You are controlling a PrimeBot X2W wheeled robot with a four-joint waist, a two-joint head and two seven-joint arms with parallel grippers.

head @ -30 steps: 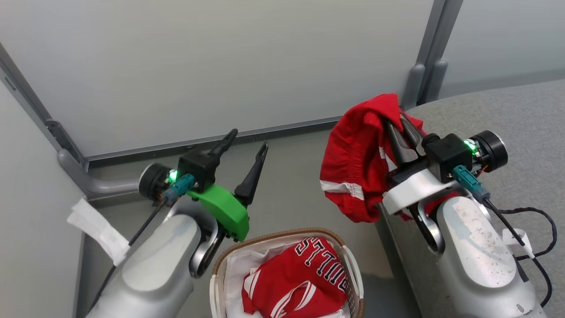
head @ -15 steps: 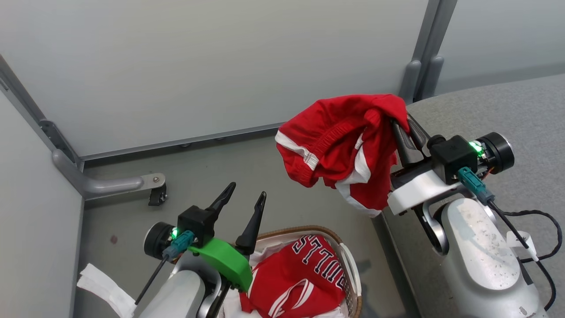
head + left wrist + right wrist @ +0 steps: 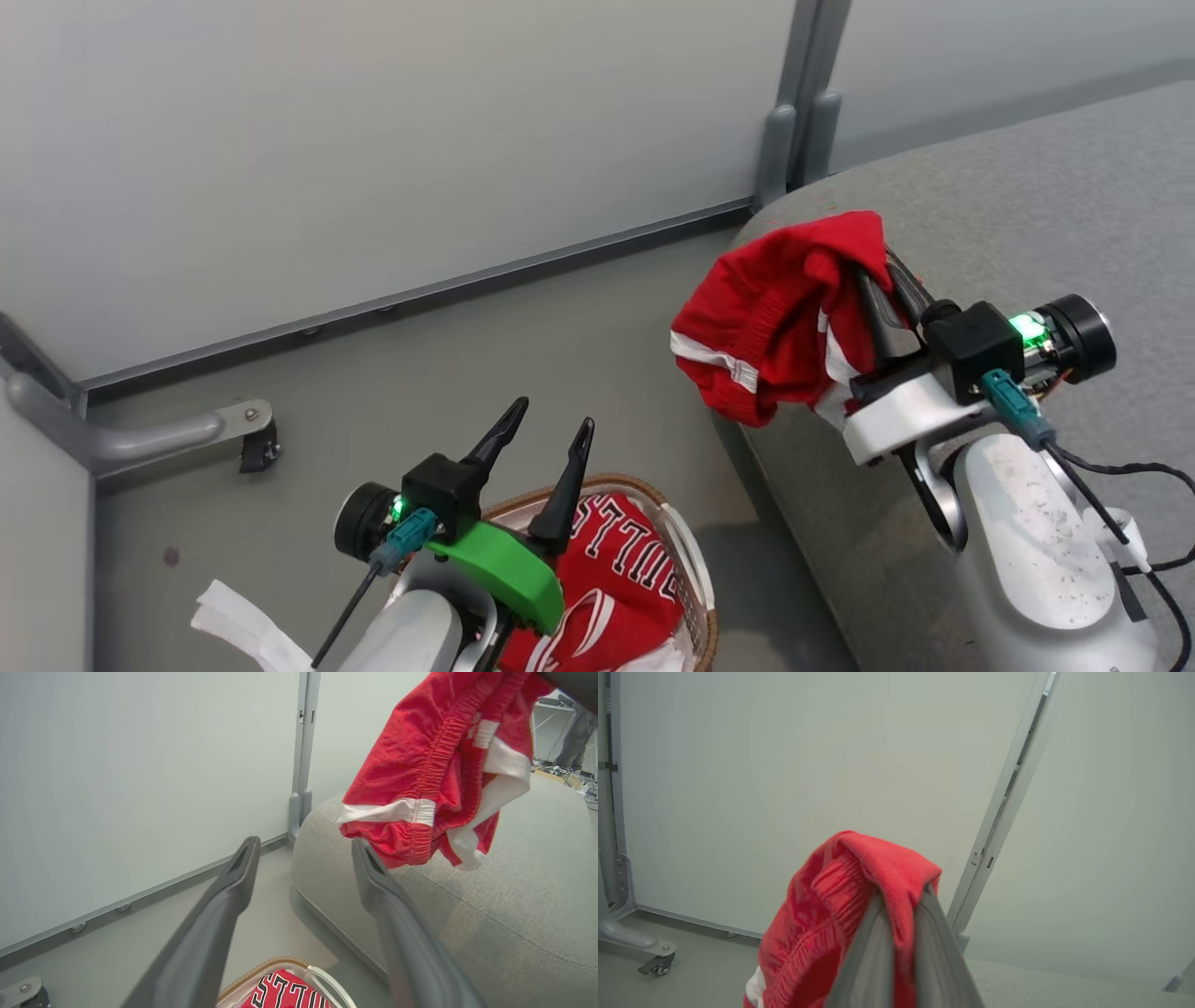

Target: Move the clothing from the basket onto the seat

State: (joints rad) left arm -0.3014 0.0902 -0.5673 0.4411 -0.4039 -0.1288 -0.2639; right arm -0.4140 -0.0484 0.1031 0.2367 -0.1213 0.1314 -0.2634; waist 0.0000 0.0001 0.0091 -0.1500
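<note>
Swung across since a moment ago, your right gripper [image 3: 882, 271], clamped on the red shorts [image 3: 775, 317], holds them above the corner of the grey seat [image 3: 1027, 187], so carry them further in before releasing, while your left gripper [image 3: 553, 415] hangs spread wide over the basket [image 3: 695, 569] holding the jersey [image 3: 625, 579].

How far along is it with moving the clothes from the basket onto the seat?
Done: nothing rests on the seat yet. In hand: the right hand is shut on red shorts, held over the seat's edge. Remaining: the BULLS jersey lies in the basket, with the open left hand above it.
</note>
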